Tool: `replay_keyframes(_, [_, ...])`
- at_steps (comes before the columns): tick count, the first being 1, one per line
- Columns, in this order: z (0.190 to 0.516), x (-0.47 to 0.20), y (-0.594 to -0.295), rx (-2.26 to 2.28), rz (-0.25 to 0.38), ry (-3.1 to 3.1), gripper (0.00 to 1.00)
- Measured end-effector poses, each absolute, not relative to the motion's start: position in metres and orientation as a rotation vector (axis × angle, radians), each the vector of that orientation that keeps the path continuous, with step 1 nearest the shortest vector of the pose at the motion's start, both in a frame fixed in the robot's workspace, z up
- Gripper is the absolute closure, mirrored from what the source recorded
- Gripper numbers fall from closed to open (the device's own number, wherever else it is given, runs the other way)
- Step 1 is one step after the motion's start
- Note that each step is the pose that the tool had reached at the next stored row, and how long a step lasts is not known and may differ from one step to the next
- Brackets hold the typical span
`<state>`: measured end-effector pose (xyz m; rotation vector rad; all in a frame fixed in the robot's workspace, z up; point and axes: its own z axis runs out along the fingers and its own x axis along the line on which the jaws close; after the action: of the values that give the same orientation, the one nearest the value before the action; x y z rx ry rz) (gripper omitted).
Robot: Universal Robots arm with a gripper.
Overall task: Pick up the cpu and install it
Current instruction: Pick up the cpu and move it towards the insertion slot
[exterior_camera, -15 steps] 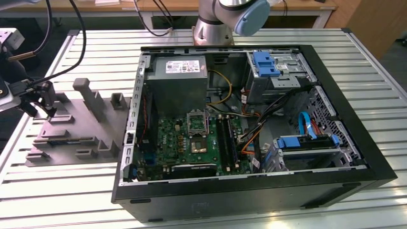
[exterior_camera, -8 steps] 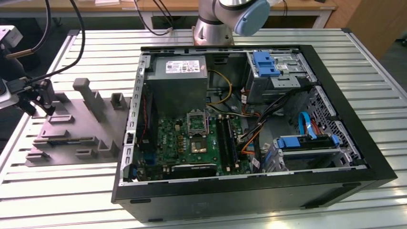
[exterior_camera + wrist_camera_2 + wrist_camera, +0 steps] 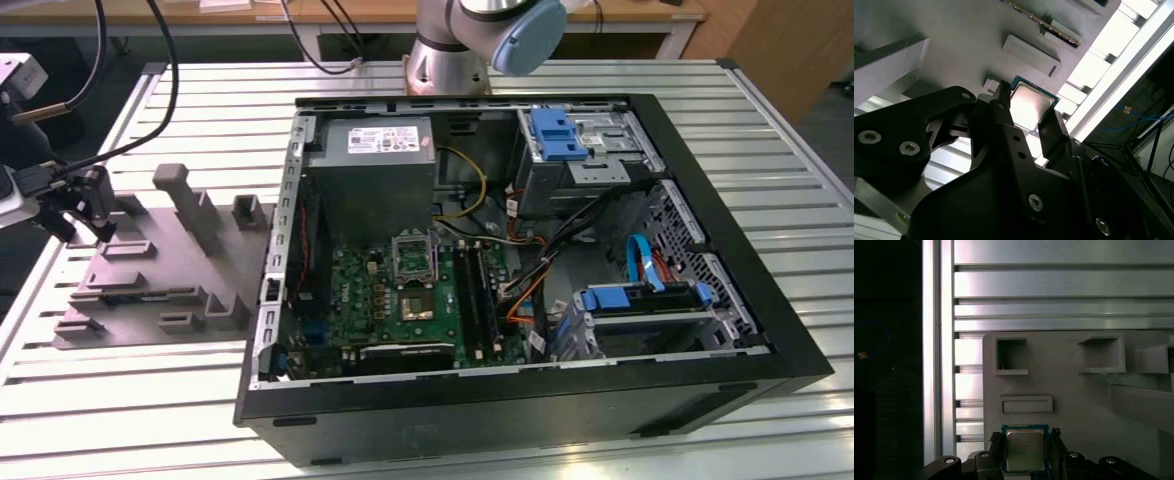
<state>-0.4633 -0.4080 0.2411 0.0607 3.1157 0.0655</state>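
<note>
First wrist view: the cpu [image 3: 1025, 450] is seen silver side up, squarely between the two black fingers [image 3: 1056, 452] of the tool [image 3: 1025, 439]. The fingers are pressed against two opposite edges of the chip, so the tool is closed on the cpu. The chip is held low over the grey moulded tray [image 3: 1079, 405], close to the tray's edge, with a shallow rectangular pocket [image 3: 1026, 404] just beside it and the ribbed aluminium worktop [image 3: 1054, 280] past that edge. Whether the cpu is resting on the tray or lifted just clear of it can't be told.

Same story in the second wrist view: one finger is laid along one side of the chip and the other is tucked against the opposite side.

In the exterior view the tool is found at the far left, down over the tray. It's well apart from the open computer case [image 3: 754, 260], where the motherboard [image 3: 400, 290] and the grey power supply box [image 3: 380, 190] are exposed.
</note>
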Motion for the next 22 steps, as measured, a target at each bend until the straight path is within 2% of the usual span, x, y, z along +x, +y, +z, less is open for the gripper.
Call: replay_keyframes(22, [0.2483,-0.4633,-0.4080,0.061,0.065,3.116,0.53])
